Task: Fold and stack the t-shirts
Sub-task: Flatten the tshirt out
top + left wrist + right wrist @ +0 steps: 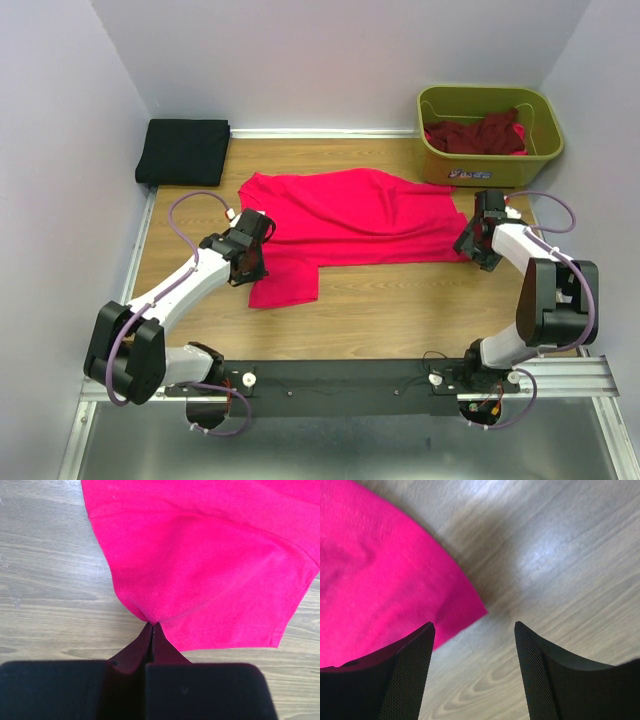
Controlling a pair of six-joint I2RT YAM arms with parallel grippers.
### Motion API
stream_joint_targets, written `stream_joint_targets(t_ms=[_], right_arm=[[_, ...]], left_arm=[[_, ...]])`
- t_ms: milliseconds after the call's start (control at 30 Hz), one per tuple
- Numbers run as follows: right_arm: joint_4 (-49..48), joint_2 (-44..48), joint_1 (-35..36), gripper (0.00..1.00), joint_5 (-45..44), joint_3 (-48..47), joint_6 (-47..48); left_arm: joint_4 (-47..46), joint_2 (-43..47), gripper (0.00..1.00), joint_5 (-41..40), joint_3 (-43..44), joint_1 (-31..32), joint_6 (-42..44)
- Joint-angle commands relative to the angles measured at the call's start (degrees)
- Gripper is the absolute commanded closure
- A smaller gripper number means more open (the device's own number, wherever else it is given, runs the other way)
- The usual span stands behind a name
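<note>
Reads as early in the job, perhaps a third through, as a judgement. Done: a black t-shirt [185, 150], folded into a flat rectangle at the far left corner of the wooden surface [400, 310], seemingly the base of the stack. In progress: a bright pink-red t-shirt [350, 215], spread mostly flat across the middle of the surface, one sleeve trailing toward the near left, no fold made in it yet. Left to do: folding that one, laying it on the black, then fetching the dark maroon and pink-red t-shirts [478, 133] bunched inside the olive-green tub [500, 170] at the far right, and giving them the same treatment. Left hand [152, 625] pinched together on the pink-red cloth's edge beside the sleeve hem, with a small pucker of fabric drawn in at the tips. Right hand [472, 625] spread apart, gripping nothing, poised low over the shirt's right-hand corner, one finger above cloth and the other above bare wood. Counting: one black, one pink-red on the surface, more pink-red showing in the tub, and a maroon heap too crumpled to number with confidence, so at least one and possibly more. Also one tub, two arms, two hands.
</note>
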State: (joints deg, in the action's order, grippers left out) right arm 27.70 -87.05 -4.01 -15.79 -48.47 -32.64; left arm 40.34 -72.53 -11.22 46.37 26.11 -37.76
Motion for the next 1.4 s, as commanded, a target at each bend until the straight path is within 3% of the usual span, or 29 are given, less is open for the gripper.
stream_joint_targets(t_ms=[0, 267, 567, 867, 1067, 1233, 1367], right_arm=[[-2.2, -1.9, -0.8, 0.28, -0.1, -2.1, -2.2], [-3.6, -5.0, -0.9, 0.31, 0.6, -1.5, -4.0], [-4.8, -7.5, -0.9, 0.44, 0.9, 0.1, -4.8], [-4.6, -5.4, -0.9, 0.71, 1.4, 1.8, -4.7], [-4.2, -2.2, -0.9, 1.0, 2.3, 1.2, -3.2], [-1.2, 2.8, -0.9, 0.99, 5.2, -4.0, -1.6], [2.0, 5.0, -0.9, 1.0, 8.6, -13.3, 0.0]], left_arm=[[-1.6, 1.3, 1.0, 0.8, -1.0, 0.1, 0.8], [-1.7, 1.3, 1.0, 0.7, -1.0, 0.1, 1.2], [-2.2, 2.0, 1.0, 0.9, -1.8, 0.0, 1.0], [-2.4, 4.0, 1.0, -0.5, -2.2, -0.6, 0.3], [-2.5, 7.2, 1.0, -3.4, -1.1, -2.3, -0.7], [-2.8, 8.5, 1.0, -6.4, 3.8, -6.8, 1.5], [-5.4, 7.6, 1.0, -7.3, 14.7, -13.4, 5.9]])
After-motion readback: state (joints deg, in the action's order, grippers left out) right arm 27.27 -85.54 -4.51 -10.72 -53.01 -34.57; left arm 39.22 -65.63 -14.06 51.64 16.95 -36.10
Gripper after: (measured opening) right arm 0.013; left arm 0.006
